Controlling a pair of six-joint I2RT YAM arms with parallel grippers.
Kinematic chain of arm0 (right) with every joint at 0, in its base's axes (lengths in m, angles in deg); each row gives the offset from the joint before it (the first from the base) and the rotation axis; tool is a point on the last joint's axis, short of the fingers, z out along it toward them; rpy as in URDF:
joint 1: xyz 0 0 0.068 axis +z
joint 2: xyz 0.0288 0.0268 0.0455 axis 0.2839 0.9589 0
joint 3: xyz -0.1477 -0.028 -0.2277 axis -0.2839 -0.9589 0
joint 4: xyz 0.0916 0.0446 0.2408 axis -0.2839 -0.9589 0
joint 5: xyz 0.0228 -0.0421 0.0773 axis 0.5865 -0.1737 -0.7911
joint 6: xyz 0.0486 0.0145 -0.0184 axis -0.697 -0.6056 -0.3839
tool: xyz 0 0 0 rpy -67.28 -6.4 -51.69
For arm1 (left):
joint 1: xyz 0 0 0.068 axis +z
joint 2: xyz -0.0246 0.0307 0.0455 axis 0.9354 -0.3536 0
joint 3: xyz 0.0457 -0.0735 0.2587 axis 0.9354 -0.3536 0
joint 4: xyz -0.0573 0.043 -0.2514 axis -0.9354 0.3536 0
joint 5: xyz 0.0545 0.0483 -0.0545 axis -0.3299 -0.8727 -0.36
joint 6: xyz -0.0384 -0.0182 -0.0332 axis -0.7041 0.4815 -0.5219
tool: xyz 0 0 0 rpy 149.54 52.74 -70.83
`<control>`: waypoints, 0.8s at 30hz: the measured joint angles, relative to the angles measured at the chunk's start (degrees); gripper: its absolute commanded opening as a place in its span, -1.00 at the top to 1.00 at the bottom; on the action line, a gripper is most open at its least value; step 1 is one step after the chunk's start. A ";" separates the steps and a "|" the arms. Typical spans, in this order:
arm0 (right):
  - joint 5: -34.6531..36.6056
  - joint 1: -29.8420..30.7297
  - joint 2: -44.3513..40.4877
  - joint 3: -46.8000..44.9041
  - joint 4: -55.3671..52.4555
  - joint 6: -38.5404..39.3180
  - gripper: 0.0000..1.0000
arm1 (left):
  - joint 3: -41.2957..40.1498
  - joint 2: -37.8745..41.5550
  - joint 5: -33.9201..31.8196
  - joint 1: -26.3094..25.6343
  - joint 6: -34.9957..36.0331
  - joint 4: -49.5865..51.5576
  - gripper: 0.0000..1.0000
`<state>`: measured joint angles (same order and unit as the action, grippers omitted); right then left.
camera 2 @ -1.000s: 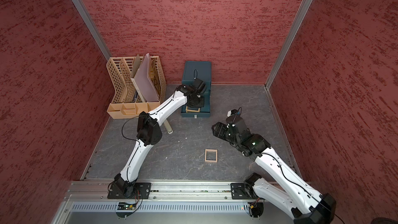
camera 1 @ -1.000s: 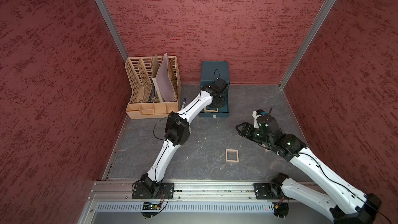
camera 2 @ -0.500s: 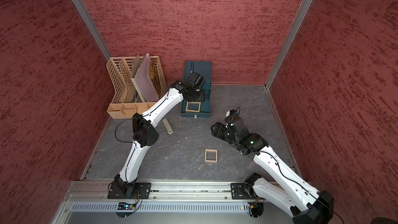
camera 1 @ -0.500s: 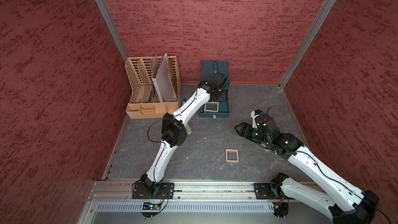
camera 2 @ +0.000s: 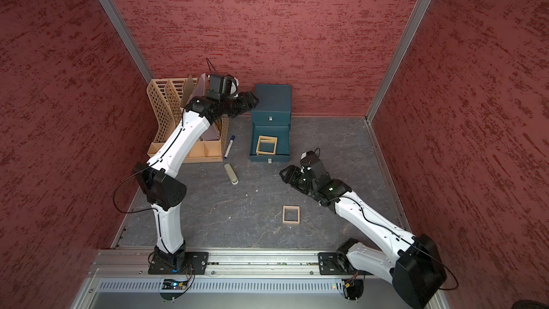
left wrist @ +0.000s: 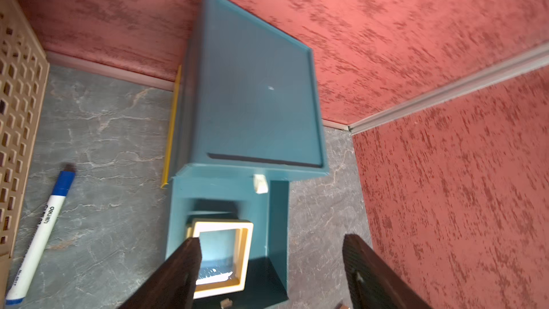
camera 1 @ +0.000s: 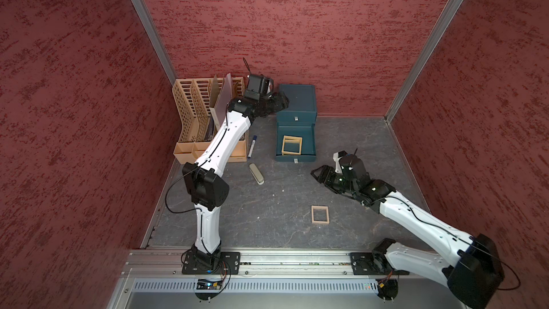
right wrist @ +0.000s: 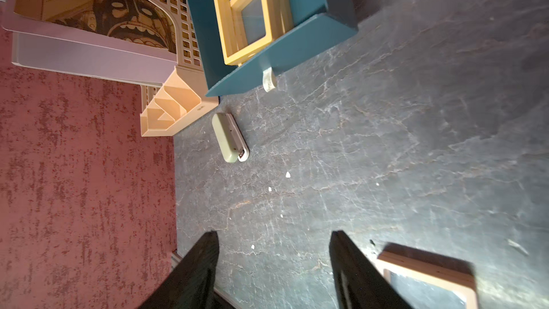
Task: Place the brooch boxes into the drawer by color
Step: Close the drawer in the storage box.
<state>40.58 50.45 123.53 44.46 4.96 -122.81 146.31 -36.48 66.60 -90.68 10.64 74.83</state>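
In both top views the teal drawer (camera 1: 309, 144) (camera 2: 283, 144) stands pulled out at the foot of its cabinet. Two tan brooch boxes (camera 1: 292, 145) (camera 2: 267, 145) (left wrist: 247, 257) (right wrist: 219, 22) lie stacked in it. A third tan brooch box (camera 1: 320, 214) (camera 2: 291, 214) (right wrist: 427, 266) lies alone on the floor. My left gripper (camera 1: 282, 103) (left wrist: 271, 242) hangs open and empty above the cabinet's left edge. My right gripper (camera 1: 317, 173) (right wrist: 274, 234) is open and empty, low over the floor between the drawer and the lone box.
A beige file organiser (camera 1: 193, 120) with folders stands at the back left. A blue-capped marker (camera 1: 252, 147) and a beige-grey oblong block (camera 1: 256, 173) lie on the floor beside the drawer. The cabinet's upper drawer (camera 1: 296, 118) is closed. Red walls enclose three sides.
My left gripper opened, left a tan box in the drawer, then rose and drew back to the cabinet's left. My right gripper shifted slightly left.
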 measured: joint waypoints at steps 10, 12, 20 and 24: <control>-3.08 -1.16 0.68 -5.27 8.90 -4.92 -0.30 | -2.43 -5.11 9.51 5.07 -2.89 -8.24 -0.48; -4.17 -1.53 1.84 -6.36 11.43 -6.34 -0.30 | -0.28 -7.72 10.73 5.64 -2.84 -8.59 -0.43; -5.90 -2.10 2.23 -7.26 14.16 -8.70 -0.29 | 6.95 -17.07 11.39 6.36 -0.74 -5.90 -0.40; -6.38 -2.23 2.12 -7.23 14.73 -8.74 -0.29 | 7.21 -17.49 11.50 6.43 -0.66 -5.97 -0.40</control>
<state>34.20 48.22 125.65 37.22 19.69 -131.55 153.52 -53.96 78.09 -84.25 9.99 68.86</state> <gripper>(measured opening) 0.648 0.699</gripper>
